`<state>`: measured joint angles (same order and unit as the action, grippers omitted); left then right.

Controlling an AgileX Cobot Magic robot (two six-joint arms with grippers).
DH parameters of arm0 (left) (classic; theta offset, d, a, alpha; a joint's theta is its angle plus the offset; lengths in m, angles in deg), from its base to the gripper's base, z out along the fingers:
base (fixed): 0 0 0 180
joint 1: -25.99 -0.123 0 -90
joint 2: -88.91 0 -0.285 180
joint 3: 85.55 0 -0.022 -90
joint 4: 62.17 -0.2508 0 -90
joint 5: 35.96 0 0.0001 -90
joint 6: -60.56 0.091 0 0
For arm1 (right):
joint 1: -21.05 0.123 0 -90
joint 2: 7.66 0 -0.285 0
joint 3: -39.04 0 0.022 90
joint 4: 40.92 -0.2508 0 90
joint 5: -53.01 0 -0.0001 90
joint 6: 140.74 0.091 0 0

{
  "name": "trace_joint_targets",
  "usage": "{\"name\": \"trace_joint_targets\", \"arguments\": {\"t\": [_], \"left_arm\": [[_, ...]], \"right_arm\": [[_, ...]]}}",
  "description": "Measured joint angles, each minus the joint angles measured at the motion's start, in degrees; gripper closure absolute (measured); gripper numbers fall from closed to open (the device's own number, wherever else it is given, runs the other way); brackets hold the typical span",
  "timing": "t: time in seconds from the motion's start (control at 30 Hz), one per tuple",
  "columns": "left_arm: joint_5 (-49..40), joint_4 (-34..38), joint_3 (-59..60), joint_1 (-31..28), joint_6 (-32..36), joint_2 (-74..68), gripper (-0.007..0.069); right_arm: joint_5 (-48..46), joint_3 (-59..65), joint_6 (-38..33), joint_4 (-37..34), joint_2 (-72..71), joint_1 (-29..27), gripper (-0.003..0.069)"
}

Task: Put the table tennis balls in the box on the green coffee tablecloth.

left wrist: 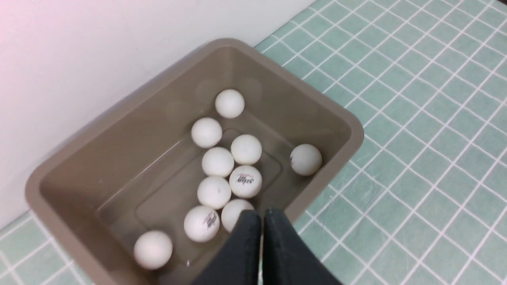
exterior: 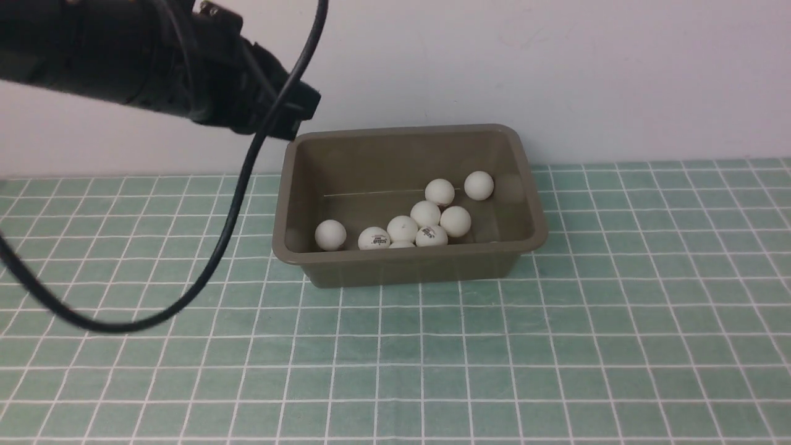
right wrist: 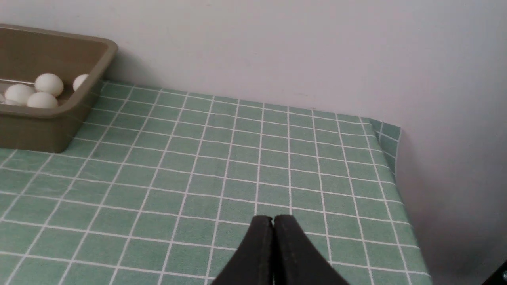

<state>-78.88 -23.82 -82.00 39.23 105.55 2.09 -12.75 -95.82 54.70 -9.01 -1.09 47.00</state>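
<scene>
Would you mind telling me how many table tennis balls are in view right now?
10 table tennis balls, all inside the box: eight bunched along its middle, one by a side wall, one near a corner. None on the tablecloth.

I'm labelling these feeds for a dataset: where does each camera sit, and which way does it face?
Front view: between the arms, facing the wall; shows the box and the left arm.
Left wrist view: above the box, looking down at the table tennis balls; left gripper shut.
Right wrist view: low over the green coffee tablecloth; right gripper shut.
All three share the box.
</scene>
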Motion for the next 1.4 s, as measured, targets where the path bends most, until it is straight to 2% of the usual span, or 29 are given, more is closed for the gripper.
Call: {"name": "trace_joint_targets", "arguments": {"t": [0.4,0.67,0.8,1.0,1.17,1.23,1.3,1.4], "left_arm": [[3.84,1.78,12.94,0.00,0.44,13.78,0.0629],[13.42,10.38,27.78,0.00,2.55,35.00,0.0629],[13.36,16.00,30.65,0.00,2.76,42.20,0.0629],[13.25,17.41,31.26,0.00,5.07,47.81,0.0629],[13.15,9.01,31.26,0.00,11.89,49.09,0.0629],[12.97,1.21,31.33,-0.43,14.03,49.23,0.0629],[12.44,-6.40,31.39,-3.38,14.75,50.17,0.0629],[11.89,-10.98,31.50,-7.88,14.58,51.67,0.0629]], "right_arm": [[0.00,0.00,0.00,0.56,0.00,0.00,0.0676],[0.00,0.00,0.00,0.71,0.00,0.00,0.0676],[0.00,0.00,0.00,0.76,0.00,0.00,0.0676],[0.00,0.00,0.00,0.75,0.00,0.00,0.0676],[0.00,0.00,0.00,0.75,0.00,0.00,0.0676],[0.00,0.04,0.00,0.75,0.00,0.00,0.0676],[0.00,0.04,0.00,0.75,0.00,0.00,0.0676],[0.00,0.04,0.00,0.75,0.00,0.00,0.0676]]}}
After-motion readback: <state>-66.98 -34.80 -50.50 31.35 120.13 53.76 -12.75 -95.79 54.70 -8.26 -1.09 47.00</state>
